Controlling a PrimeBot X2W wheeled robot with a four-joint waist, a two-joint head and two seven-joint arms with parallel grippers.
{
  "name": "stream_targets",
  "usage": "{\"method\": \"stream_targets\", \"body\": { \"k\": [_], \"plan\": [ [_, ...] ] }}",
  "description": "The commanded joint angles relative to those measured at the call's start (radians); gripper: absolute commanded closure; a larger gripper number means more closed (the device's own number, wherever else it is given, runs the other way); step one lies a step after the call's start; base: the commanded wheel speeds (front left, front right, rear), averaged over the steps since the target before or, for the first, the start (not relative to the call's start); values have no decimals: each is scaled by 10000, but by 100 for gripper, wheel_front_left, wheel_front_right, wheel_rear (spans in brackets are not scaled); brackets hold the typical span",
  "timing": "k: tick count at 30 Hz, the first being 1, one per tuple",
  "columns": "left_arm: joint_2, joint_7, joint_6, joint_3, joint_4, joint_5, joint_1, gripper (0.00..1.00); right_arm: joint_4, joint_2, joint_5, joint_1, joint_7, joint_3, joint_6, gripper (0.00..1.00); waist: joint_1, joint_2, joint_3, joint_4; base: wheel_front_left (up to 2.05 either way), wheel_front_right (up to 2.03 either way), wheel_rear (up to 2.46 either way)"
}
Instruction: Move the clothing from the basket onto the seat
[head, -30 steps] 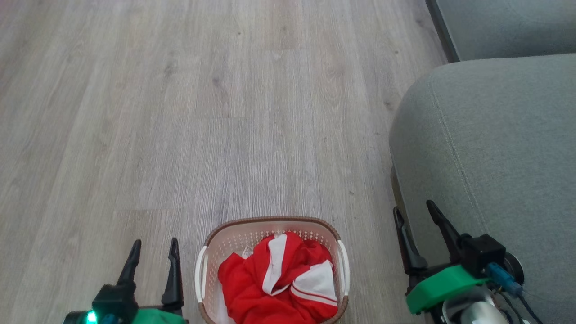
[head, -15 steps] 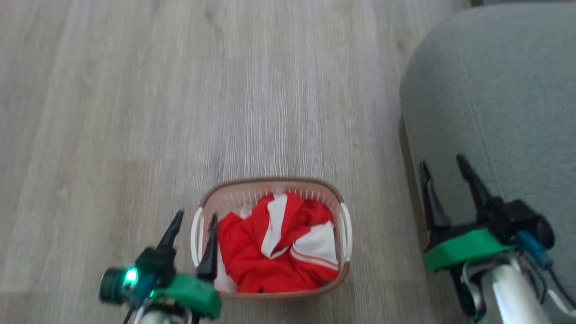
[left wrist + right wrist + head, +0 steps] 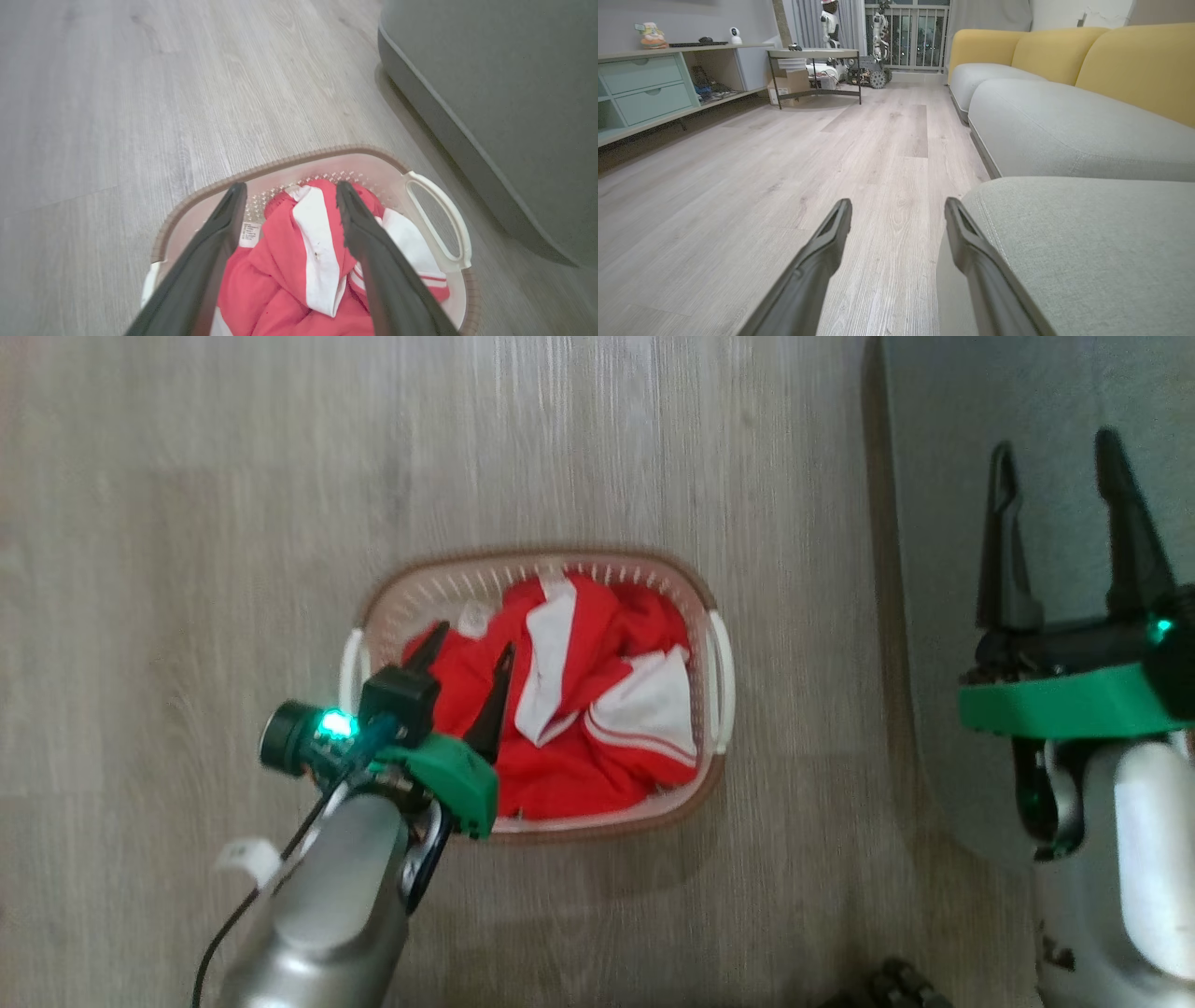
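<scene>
The clothing (image 3: 579, 728) lies heaped in the basket (image 3: 724, 681), just beneath the left pincer (image 3: 473, 640), whose fingers spread wide, holding nothing. Off to its right, the seat (image 3: 934, 523) lies under the right pincer (image 3: 1055, 443), likewise spread wide and empty. The basket stands on the floor (image 3: 187, 523).

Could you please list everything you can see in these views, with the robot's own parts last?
clothing: one bundle, red and white, in the basket
basket: one, cream, brown rim, on the floor
seat: one, grey-green, right of the basket
floor: one, grey wood, throughout
back cushions: three, yellow, beyond the seat
sideboard: one, pale green, across the floor from the seat
left gripper: one, dark, open above the clothing
right gripper: one, dark, open at the seat's edge
</scene>
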Motion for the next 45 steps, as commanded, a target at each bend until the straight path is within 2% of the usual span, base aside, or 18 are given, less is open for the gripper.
{"method": "stream_targets", "body": {
  "k": [1,11,19,24,28,29,30,31,32,33,39,45],
  "plan": [
    [90,-105,-29,-23,288,-57,-427,0,-473,-83,-50,-288,-93,172,-2,0,-3,0,1372,-300,0,0,0],
    [89,-105,-94,-954,2054,-477,-2015,0,-1074,-83,164,-971,-93,328,-2,0,-3,0,2817,-608,0,0,0],
    [89,-105,-180,-1606,3142,-832,-2599,0,-1236,-83,348,-1260,-93,499,-2,0,-3,0,3422,-956,0,0,0],
    [89,-105,-117,-1864,3897,-922,-2955,0,-1473,-83,389,-1415,-93,493,-2,0,-3,0,3763,-1084,0,0,0],
    [89,-105,144,-1987,4486,-966,-3300,0,-1671,-83,402,-1474,-93,487,-2,0,-3,0,3920,-1105,0,0,0],
    [89,-105,194,-2010,4586,-997,-3366,4,-1700,-83,403,-1472,-93,491,-2,0,-3,0,3936,-1100,0,0,0],
    [89,-105,219,-2039,4638,-1029,-3420,34,-1718,-83,407,-1468,-93,496,-2,0,-3,0,3944,-1093,0,0,0],
    [89,-105,264,-2047,4637,-1059,-3475,55,-1723,-83,408,-1460,-93,497,-2,0,-3,0,3941,-1077,0,0,0],
    [89,-105,303,-2043,4602,-1098,-3506,72,-1717,-83,406,-1452,-93,496,-2,0,-3,0,3926,-1059,0,0,0],
    [89,-105,328,-2031,4543,-1142,-3519,98,-1697,-83,404,-1452,-93,498,-2,0,-3,0,3892,-1037,0,0,0],
    [146,-105,271,-2150,3970,-924,-3431,100,-1480,-83,496,-1509,-93,538,-2,0,-3,0,3425,-964,0,0,0],
    [424,-105,75,-2022,2679,-752,-3074,100,-1082,-83,670,-1435,-93,688,-2,0,-3,0,2641,-931,0,0,0]
  ]
}}
